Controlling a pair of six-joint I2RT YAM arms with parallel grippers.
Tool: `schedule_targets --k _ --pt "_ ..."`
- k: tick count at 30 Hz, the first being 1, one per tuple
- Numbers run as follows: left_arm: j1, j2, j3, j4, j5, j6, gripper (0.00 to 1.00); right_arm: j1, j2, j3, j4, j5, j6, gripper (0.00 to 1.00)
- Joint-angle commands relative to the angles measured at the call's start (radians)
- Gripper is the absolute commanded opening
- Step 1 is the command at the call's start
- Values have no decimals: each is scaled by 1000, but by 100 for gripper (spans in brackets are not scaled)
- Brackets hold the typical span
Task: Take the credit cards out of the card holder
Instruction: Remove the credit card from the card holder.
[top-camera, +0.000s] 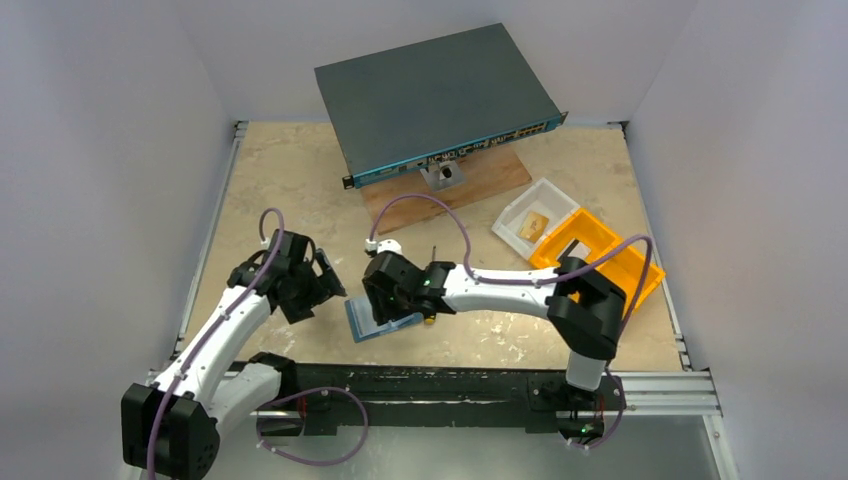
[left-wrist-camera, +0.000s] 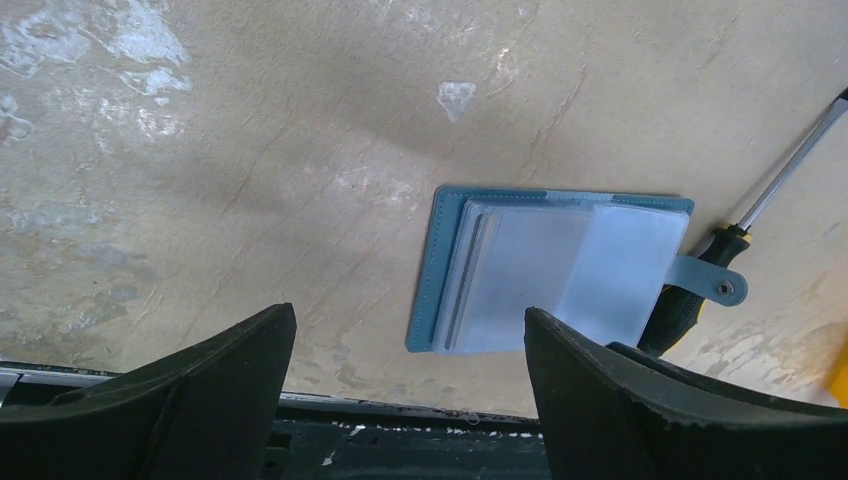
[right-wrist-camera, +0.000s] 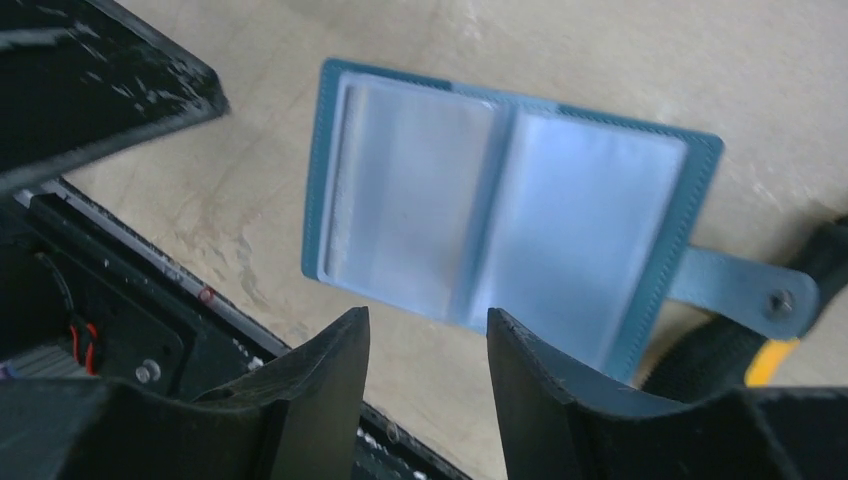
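The card holder (right-wrist-camera: 510, 220) lies open; switch (top-camera: 430, 95) lettering illegible.

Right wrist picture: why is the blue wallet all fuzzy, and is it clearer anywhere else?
Right wrist view: the card holder looks soft and smeared, blurred by the right gripper's motion; left wrist view: sharper, its stitching shows, and pale shiny patches mark the table; top view: too small to show detail.

One card holder (right-wrist-camera: 500, 220), one screwdriver (left-wrist-camera: 722, 242), one switch box (top-camera: 435, 95), one white tray (top-camera: 560, 200), one orange tray (top-camera: 605, 238)
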Motion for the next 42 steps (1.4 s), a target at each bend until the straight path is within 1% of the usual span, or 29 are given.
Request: schedule_targets --k 1,6,11,17,20,24,28,30,33,34,39,42 --pt "26 6 20 2 37 -18 84 41 87 120 -13 136 -33 48" --pt "50 22 9 26 82 -27 84 52 166 182 -34 170 -35 53" --pt "58 48 -5 56 113 -39 84 54 204 211 -49 189 -26 54" --pt "64 63 -9 67 119 -38 84 54 237 222 -36 159 -22 54" --pt "67 64 -13 69 125 -36 84 51 253 212 -14 100 -9 53" --pt "71 64 -18 72 134 -29 84 43 257 178 26 44 12 45" --pt "72 66 -25 83 151 -20 84 18 249 125 107 -71 63 29" --pt "72 67 -31 87 162 -15 83 9 251 110 130 -106 76 23" --pt "72 69 -44 106 191 -6 77 -11 246 76 162 -142 91 11" --pt "72 68 -50 110 196 -3 74 -21 242 60 179 -162 95 9" --pt "70 54 -78 129 210 13 46 -81 213 -37 296 -254 113 7" --pt "70 51 -88 138 212 20 31 -104 204 -78 352 -297 118 6"
